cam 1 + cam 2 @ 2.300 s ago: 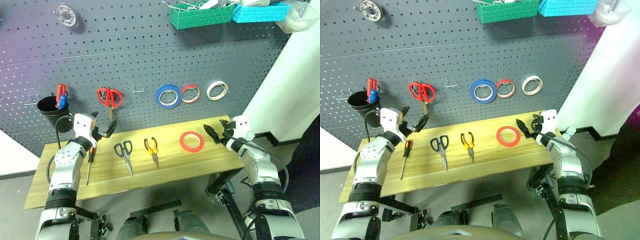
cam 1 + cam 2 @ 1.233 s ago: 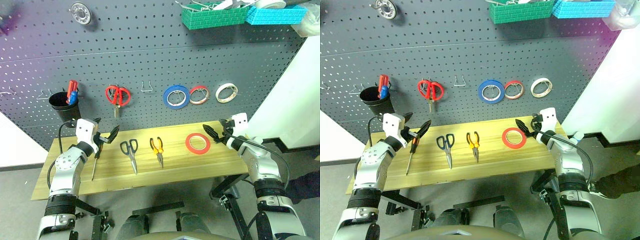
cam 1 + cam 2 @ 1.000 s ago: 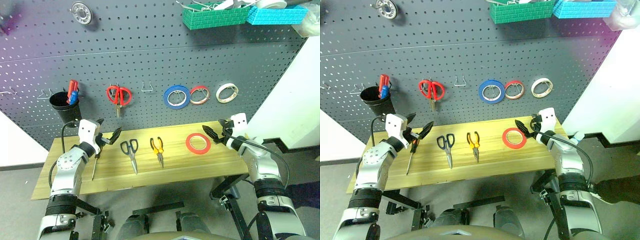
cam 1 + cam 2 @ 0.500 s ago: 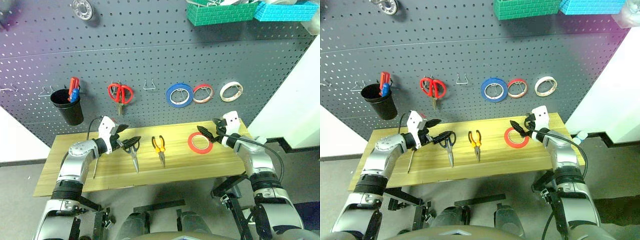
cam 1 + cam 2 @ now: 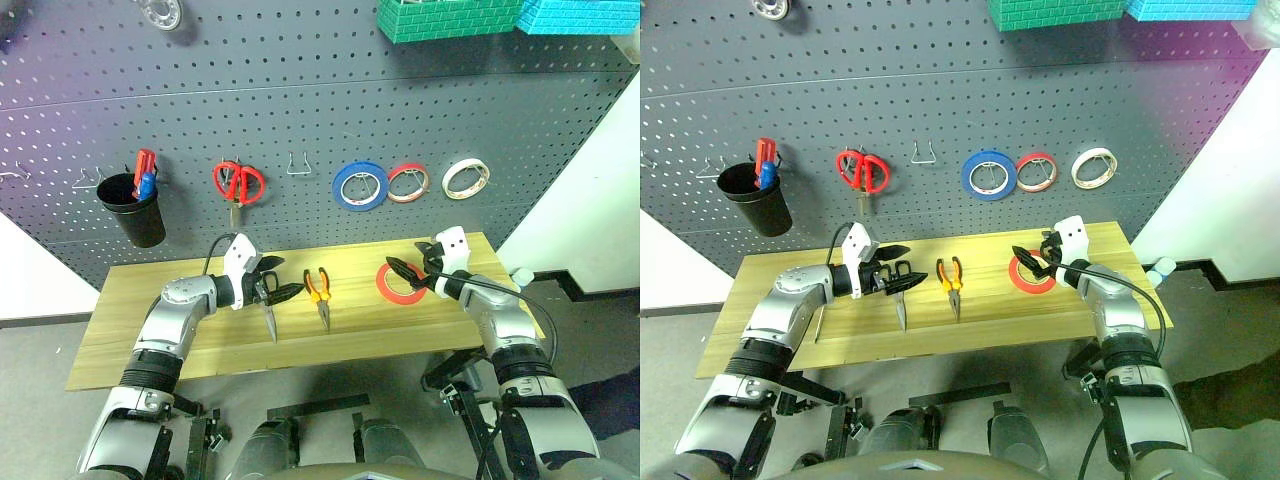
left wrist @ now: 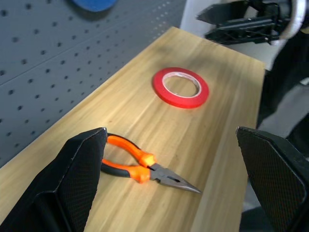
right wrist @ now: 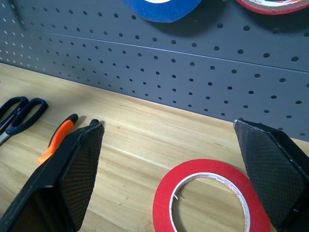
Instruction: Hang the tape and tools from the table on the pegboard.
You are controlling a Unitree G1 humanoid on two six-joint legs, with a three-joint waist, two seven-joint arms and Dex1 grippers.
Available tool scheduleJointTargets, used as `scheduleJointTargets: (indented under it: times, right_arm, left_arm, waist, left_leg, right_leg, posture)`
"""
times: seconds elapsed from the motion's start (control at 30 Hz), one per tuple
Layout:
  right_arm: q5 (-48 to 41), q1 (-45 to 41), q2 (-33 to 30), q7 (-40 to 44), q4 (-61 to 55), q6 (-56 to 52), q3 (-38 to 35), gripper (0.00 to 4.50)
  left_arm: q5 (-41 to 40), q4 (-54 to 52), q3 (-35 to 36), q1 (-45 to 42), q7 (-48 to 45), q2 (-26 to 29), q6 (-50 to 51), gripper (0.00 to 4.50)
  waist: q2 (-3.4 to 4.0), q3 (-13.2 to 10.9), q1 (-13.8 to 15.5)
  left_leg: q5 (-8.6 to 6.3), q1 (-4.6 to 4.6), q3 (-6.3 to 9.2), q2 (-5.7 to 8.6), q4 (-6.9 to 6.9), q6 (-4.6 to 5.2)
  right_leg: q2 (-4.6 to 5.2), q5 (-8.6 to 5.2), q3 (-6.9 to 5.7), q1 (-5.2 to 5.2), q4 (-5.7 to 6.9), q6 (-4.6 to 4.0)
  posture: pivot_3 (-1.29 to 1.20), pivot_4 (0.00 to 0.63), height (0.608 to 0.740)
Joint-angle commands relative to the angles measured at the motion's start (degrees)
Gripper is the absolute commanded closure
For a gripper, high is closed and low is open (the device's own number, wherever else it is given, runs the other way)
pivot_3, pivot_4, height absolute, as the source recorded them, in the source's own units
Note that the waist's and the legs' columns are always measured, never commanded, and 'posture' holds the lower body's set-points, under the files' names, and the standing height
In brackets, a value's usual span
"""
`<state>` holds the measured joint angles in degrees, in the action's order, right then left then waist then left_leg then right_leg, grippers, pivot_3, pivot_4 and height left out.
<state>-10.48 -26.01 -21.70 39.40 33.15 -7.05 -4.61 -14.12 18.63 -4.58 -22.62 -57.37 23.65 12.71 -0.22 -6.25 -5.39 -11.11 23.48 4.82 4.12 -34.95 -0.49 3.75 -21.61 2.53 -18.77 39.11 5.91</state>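
The orange-red tape (image 5: 397, 283) lies flat at the right of the wooden table (image 5: 120, 345). My right gripper (image 5: 398, 276) hovers open above it. Orange-handled pliers (image 5: 319, 291) lie mid-table. Left of them are the dark-handled scissors (image 5: 898, 296), and my left gripper (image 5: 291, 277) stands open over their handles. The screwdriver (image 5: 821, 322) is mostly hidden under my left forearm. In the left wrist view the pliers (image 6: 140, 169) and tape (image 6: 181, 87) lie ahead between my fingers (image 6: 72, 179). The pegboard (image 5: 300, 100) rises behind the table.
On the pegboard hang a black cup (image 5: 138, 212), red-handled scissors (image 5: 238, 185), an empty wire hook (image 5: 298, 165), a blue ring (image 5: 361, 186), a red-and-white ring (image 5: 407, 182) and a white ring (image 5: 465, 178). Green (image 5: 440, 18) and cyan (image 5: 575, 12) bins sit higher up.
My left gripper has swung right, from beside the screwdriver to over the dark scissors. The right gripper has edged left over the tape's rim. The camera has also shifted.
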Motion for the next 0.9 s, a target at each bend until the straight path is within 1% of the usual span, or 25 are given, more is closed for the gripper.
scheduleJointTargets:
  times: [0.03,0.17,0.3,0.43,0.6,0.7,0.9]
  right_arm:
    - [1.64,-1.11,-0.81,0.39,0.49,1.29,1.35,0.00]
    - [4.94,-1.64,-1.81,1.41,2.04,1.40,4.39,0.00]
    - [6.35,-3.73,-2.46,2.25,5.18,1.34,5.76,0.00]
    - [9.20,-5.93,-3.28,3.74,6.48,0.02,8.63,0.00]
    - [11.98,-8.08,-3.88,5.60,8.18,-0.88,11.35,0.00]
    - [12.62,-8.59,-3.79,5.96,9.15,-1.46,11.80,0.00]
    - [13.45,-7.57,-3.88,6.02,8.98,-1.21,11.98,0.00]
  left_arm:
    - [1.78,0.33,-1.24,-1.04,-0.88,0.84,-2.86,0.01]
    - [2.30,0.63,-1.53,-0.83,-0.60,0.47,-4.12,0.01]
    - [2.46,0.45,-1.15,-0.65,0.05,0.08,-4.76,0.01]
    - [2.17,-0.14,-0.78,-0.29,0.58,0.05,-4.62,0.01]
    - [1.87,-1.19,-0.45,0.46,1.29,0.06,-4.41,0.01]
    - [1.36,-2.92,0.08,1.38,2.16,0.06,-4.07,0.01]
    - [0.69,-5.79,0.44,2.92,3.09,0.43,-2.62,0.01]
  waist:
    - [-0.01,-0.01,0.01]
    - [0.00,-0.37,0.02]
    - [0.05,-0.87,0.01]
    - [0.05,-1.20,-0.04]
    - [-0.06,-1.42,0.10]
    - [-0.08,-1.77,0.59]
    - [-0.12,-3.23,1.55]
  left_leg:
    - [0.00,0.00,0.00,0.00,0.00,0.00]
    - [0.00,0.00,0.00,0.00,-0.01,0.00]
    - [0.00,0.00,0.00,0.00,0.00,0.00]
    - [0.00,0.01,0.00,0.00,0.02,0.00]
    - [0.00,0.02,0.00,0.00,0.05,0.00]
    - [0.00,0.02,-0.01,0.00,0.05,0.00]
    - [0.00,0.13,-0.02,-0.02,0.06,0.00]
  right_leg:
    - [0.00,0.00,0.00,0.00,0.00,0.00]
    - [0.00,0.00,0.00,-0.01,-0.01,0.00]
    - [0.00,0.00,0.00,-0.01,-0.01,0.00]
    - [0.00,0.00,0.00,-0.02,-0.01,0.00]
    - [0.00,0.00,0.00,-0.06,-0.01,0.00]
    - [0.00,0.00,0.00,-0.06,-0.02,0.00]
    - [0.00,0.00,0.01,-0.21,-0.01,0.00]
  posture:
    - [-0.09,0.101,0.740]
    - [-0.08,0.107,0.740]
    - [-0.08,0.114,0.740]
    - [-0.07,0.122,0.740]
    - [-0.06,0.129,0.740]
    - [-0.05,0.143,0.740]
    - [-0.06,0.177,0.740]
